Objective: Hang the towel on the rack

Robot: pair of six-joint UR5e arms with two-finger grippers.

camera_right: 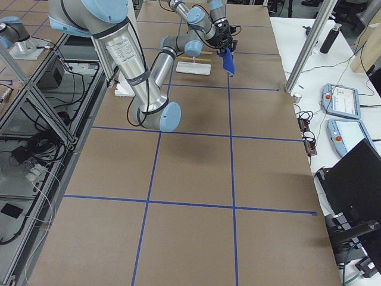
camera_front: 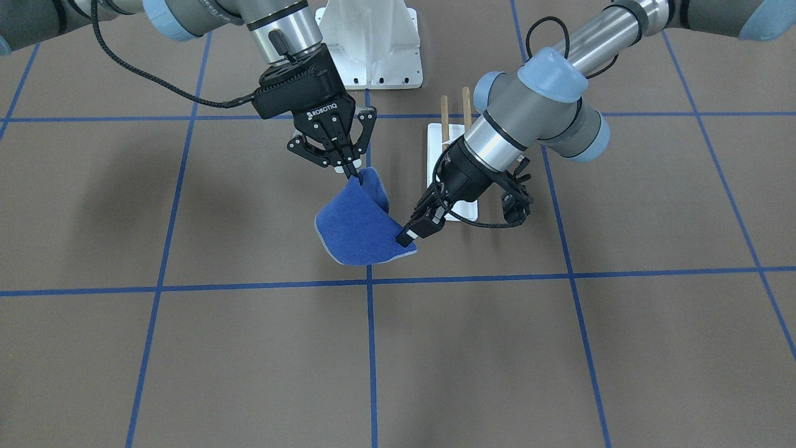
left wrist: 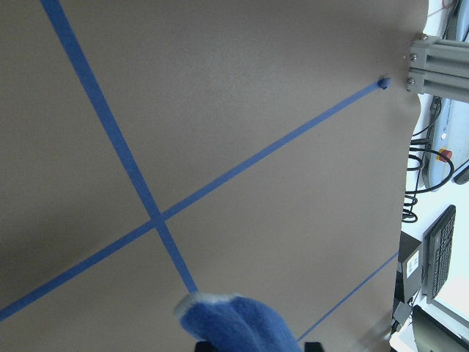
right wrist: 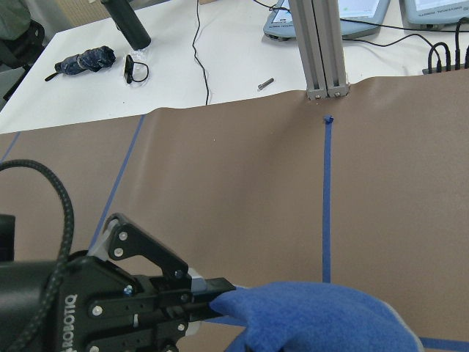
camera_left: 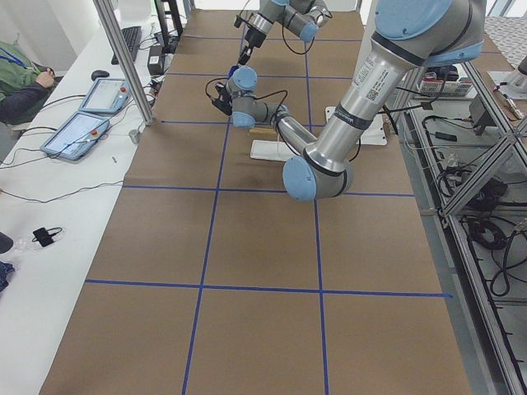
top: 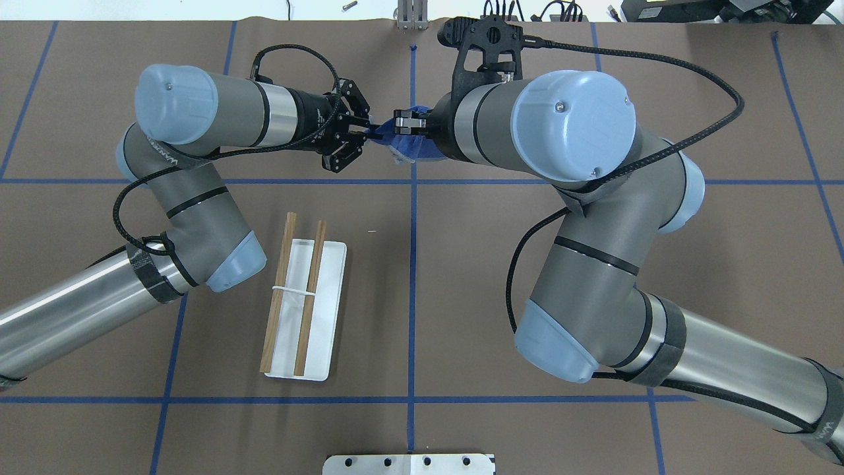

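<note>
The blue towel [camera_front: 357, 231] hangs above the table, stretched and sagging between both grippers. My right gripper [camera_front: 356, 174] is shut on its upper corner. My left gripper [camera_front: 407, 235] is closing on its lower corner, next to the rack. The rack [top: 304, 303] has a white base and two wooden rods [top: 280, 290]; it stands behind my left forearm, and in the front-facing view the arm partly hides the rack [camera_front: 445, 115]. In the overhead view the towel [top: 410, 146] is mostly hidden under my right wrist. The right wrist view shows the left gripper [right wrist: 216, 295] pinching the towel [right wrist: 315, 323].
The big white bolted pedestal [camera_front: 373, 43] stands at the robot's base, between the arms. Blue tape lines cross the brown table. An aluminium post [right wrist: 322, 44] stands at the far edge, with operator desks beyond it.
</note>
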